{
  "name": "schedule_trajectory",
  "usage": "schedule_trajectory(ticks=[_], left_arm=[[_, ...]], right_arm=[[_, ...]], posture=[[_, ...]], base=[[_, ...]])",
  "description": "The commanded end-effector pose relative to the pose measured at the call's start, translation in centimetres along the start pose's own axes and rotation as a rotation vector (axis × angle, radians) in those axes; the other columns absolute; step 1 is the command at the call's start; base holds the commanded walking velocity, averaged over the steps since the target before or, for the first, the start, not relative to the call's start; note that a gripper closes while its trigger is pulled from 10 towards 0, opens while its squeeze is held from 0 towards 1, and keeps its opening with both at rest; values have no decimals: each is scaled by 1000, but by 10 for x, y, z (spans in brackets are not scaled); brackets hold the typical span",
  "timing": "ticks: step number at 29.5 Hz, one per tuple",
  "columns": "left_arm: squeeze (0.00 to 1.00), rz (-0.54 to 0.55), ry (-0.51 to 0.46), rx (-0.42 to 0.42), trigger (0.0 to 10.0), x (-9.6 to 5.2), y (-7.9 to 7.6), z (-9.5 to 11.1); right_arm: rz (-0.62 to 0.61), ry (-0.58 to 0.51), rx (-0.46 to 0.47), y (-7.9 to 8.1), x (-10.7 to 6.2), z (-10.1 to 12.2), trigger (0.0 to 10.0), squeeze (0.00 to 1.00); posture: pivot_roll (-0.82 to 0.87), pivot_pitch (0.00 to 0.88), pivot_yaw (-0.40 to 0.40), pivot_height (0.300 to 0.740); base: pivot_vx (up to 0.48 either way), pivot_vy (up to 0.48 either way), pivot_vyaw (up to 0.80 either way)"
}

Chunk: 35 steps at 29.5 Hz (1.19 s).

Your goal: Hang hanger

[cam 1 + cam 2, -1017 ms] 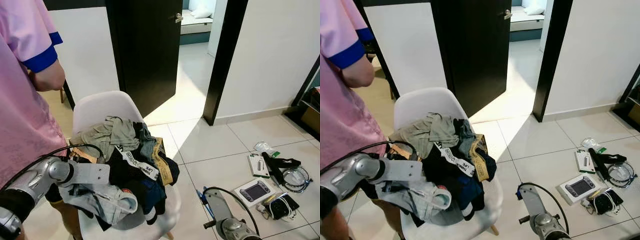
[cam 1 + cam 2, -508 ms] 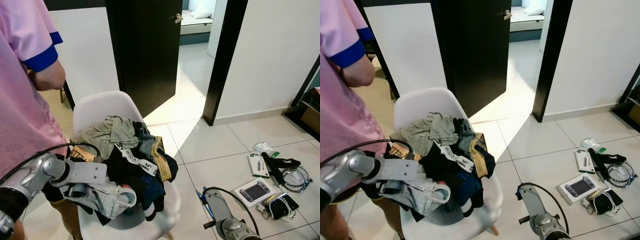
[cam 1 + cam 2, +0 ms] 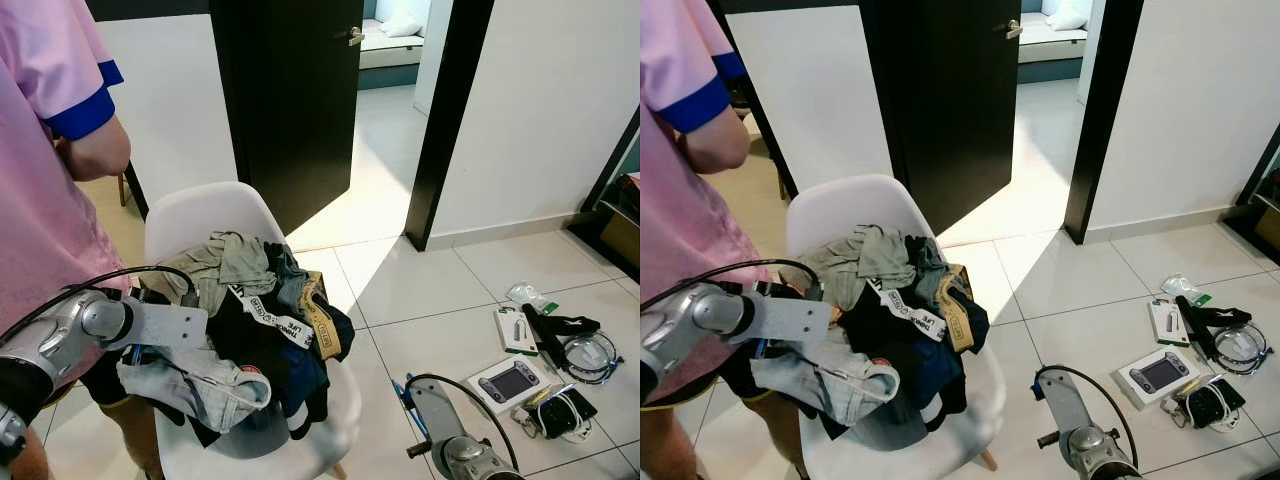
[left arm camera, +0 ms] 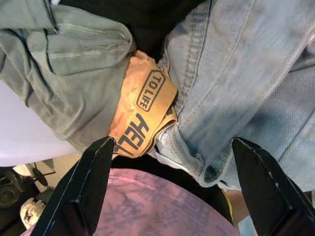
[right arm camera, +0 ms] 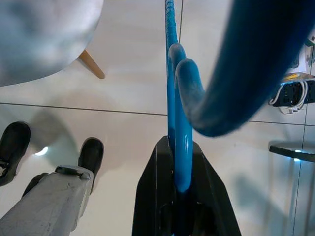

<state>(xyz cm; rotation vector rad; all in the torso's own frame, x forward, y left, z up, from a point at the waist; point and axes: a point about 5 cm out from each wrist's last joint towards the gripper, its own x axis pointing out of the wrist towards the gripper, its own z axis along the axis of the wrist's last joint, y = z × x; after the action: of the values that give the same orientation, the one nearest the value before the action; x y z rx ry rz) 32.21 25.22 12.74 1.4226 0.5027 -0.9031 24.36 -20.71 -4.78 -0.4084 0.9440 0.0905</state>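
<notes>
Right wrist view, right end effector [image 5: 181,184] clamped on blue hanger [image 5: 173,98], left end effector [image 4: 172,157] spread wide over jeans [image 4: 246,88]

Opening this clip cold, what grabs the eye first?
A white chair heaped with clothes sits in the middle, with the left gripper open over the jeans at the pile's edge. A person in a pink shirt stands close on the robot's left. Low on the right, the right gripper is clamped on a blue hanger above the tiled floor.
</notes>
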Motion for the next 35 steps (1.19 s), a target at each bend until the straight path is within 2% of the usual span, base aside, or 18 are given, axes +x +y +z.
schedule_trajectory(ticks=[1,17,25,27,28,30,31,35], left_arm=[[0,-17,-2,13,10000,5,-4,4],[0,-3,6,41,10000,17,-14,5],[0,83,41,94,10000,26,-18,2],[0,136,56,104,10000,29,-15,1],[0,145,61,106,9529,30,-15,1],[0,145,61,106,9529,30,-15,1],[0,143,67,109,0,31,-16,-1],[0,132,76,107,0,33,-21,-3]], right_arm=[[4,4,-8,2,0,-1,10000,0],[4,3,-7,2,0,-1,10000,0],[4,-1,-5,2,0,0,10000,0],[4,-3,-4,2,0,0,10000,0],[4,-3,-4,2,0,0,10000,0],[4,-3,-4,2,0,0,10000,0],[4,-4,-4,2,0,0,10000,0],[5,-4,-4,3,0,0,10000,0]], posture=[[55,0,17,740],[53,0,17,740],[51,0,19,740],[52,0,19,740],[52,0,19,740],[52,0,19,740],[52,0,19,740],[50,0,21,740]], base=[[0,0,0],[0,0,0],[0,0,0],[0,0,0],[0,0,0],[0,0,0],[0,0,0],[0,0,0]])
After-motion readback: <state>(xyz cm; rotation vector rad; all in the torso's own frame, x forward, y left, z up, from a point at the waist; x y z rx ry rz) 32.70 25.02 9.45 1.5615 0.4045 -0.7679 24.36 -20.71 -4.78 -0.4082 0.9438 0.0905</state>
